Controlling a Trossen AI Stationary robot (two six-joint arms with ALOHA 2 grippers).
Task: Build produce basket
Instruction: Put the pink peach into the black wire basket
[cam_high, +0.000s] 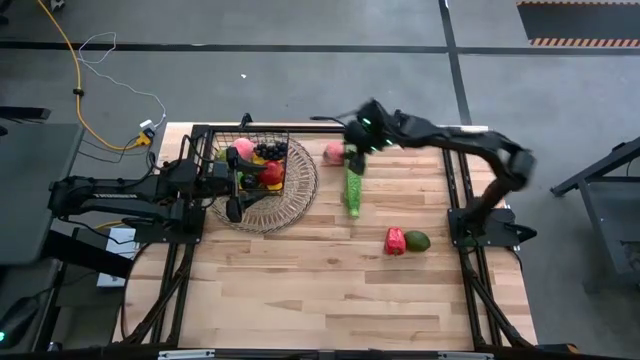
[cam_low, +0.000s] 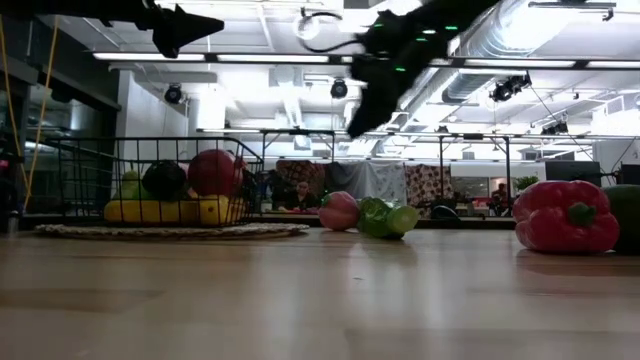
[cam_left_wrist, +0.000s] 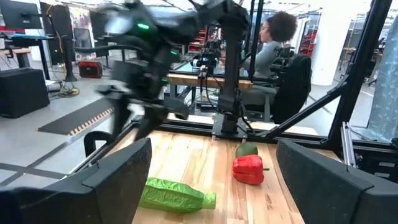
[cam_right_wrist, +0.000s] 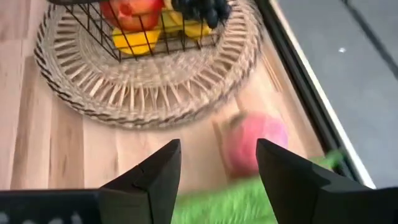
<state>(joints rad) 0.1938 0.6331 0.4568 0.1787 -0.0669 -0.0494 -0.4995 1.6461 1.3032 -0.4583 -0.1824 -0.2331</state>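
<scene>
Left gripper (cam_high: 234, 190) waits at the near side of the basket (cam_high: 287, 141), fingers (cam_left_wrist: 118, 171) spread wide, holding nothing; basket sits on the wicker tray (cam_high: 300, 195) at the counter's (cam_high: 330, 290) far left, already carrying bananas (cam_low: 165, 211), a red apple (cam_low: 214, 171), grapes (cam_high: 270, 151) and a pink fruit (cam_high: 242, 147); still loose on the counter, moving right: a pink peach (cam_high: 333, 152) just beside the tray's rim, a long green stalk (cam_high: 353, 188) next to it, then well apart a red pepper (cam_high: 395, 241) touching an avocado (cam_high: 417, 240); right gripper (cam_high: 352, 150) hovers above the peach and the stalk's far end, fingers (cam_right_wrist: 152, 177) partly apart with nothing between them, peach framed in the gap in the right wrist view; judged step: picking the peach; to do it well, centre the fingers over the roundest part, come straight down, and open wider first if the gap looks tight, since a round toy will squirt sideways from an off-centre pinch; keep clear of the stalk lying alongside so it is not nudged; lift high enough to clear the basket's wire wall, and release over the free corner, not onto the apple, where it could roll out.
</scene>
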